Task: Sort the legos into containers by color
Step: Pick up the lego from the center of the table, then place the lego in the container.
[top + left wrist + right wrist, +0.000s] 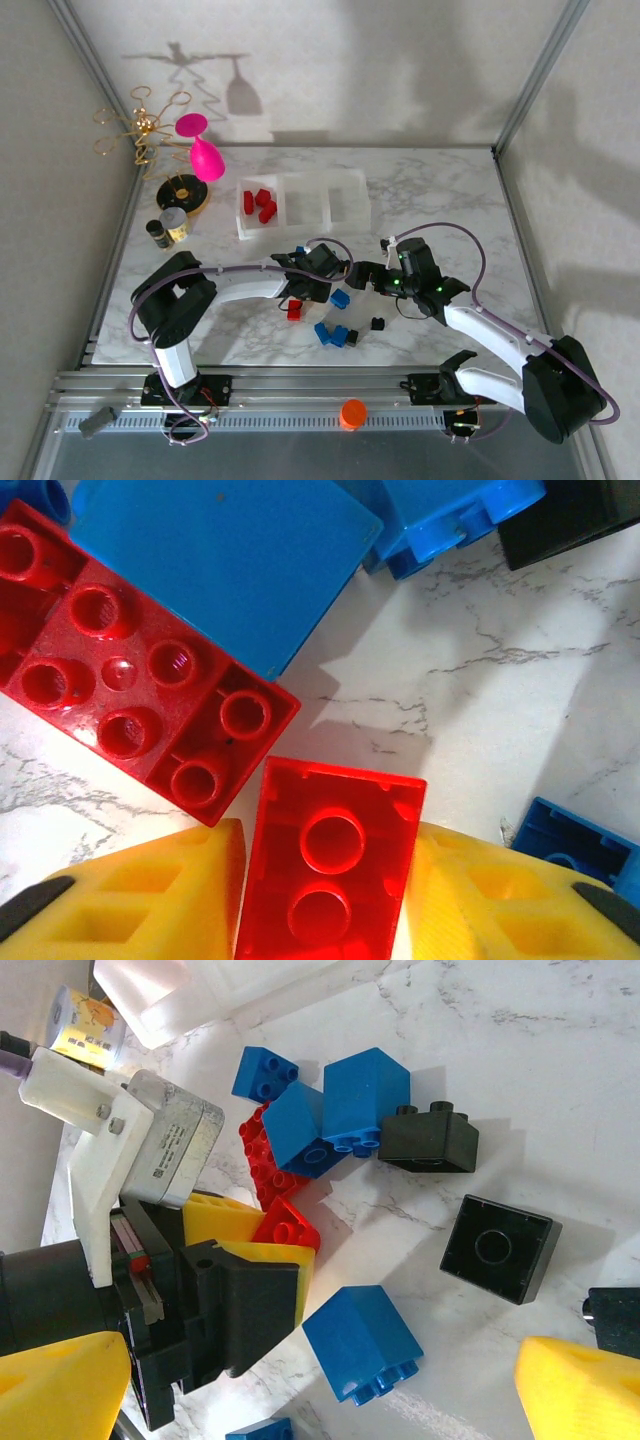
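The left end effector (328, 845) is closing on the long walls of a small red two-stud lego (332, 880) lying on the worktop (480, 710) beside a larger red brick (130, 670), a light, rigid, glossy piece likely needing a square, centred hold, while the right end effector (368, 277) is hovering wide open, empty.

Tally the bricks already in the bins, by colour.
Red bricks: 3, all in the left bin
Blue bricks: 0, all loose
Black bricks: 0, all loose
Total in the bins: 3
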You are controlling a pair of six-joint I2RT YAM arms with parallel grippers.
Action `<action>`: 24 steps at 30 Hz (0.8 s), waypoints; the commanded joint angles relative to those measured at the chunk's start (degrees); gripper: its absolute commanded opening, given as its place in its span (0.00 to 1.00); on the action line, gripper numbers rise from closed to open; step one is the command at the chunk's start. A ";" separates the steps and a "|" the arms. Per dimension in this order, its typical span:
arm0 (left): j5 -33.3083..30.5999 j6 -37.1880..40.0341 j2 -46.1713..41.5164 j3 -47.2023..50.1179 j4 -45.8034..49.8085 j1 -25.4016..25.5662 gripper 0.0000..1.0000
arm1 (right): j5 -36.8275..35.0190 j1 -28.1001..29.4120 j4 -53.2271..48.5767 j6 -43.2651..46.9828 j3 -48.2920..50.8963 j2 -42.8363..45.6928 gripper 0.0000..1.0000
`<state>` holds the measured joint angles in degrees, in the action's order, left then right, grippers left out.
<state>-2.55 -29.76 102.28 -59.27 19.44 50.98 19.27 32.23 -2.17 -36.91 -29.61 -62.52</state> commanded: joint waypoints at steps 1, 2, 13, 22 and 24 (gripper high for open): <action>-0.09 0.84 -0.31 -0.95 1.13 0.52 0.40 | 0.69 -0.42 0.94 -0.08 0.62 -0.47 0.99; -0.09 0.84 -0.68 -0.99 1.19 0.52 0.38 | 0.68 -0.50 0.87 0.02 0.47 -0.56 0.99; -1.50 1.72 -9.92 -0.35 4.99 -0.46 0.34 | 1.35 -0.48 1.84 3.13 -2.61 -0.39 0.99; -4.11 1.73 -14.06 -4.69 7.49 -8.94 0.32 | 2.64 1.55 8.07 3.61 -7.95 -6.45 0.99; -4.92 1.63 -13.65 -6.30 7.08 -12.06 0.32 | 2.69 2.59 10.06 3.04 -8.93 -8.26 0.99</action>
<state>-4.27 -28.64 89.38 -62.57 24.71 41.98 21.04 33.56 3.77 -34.15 -36.14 -68.97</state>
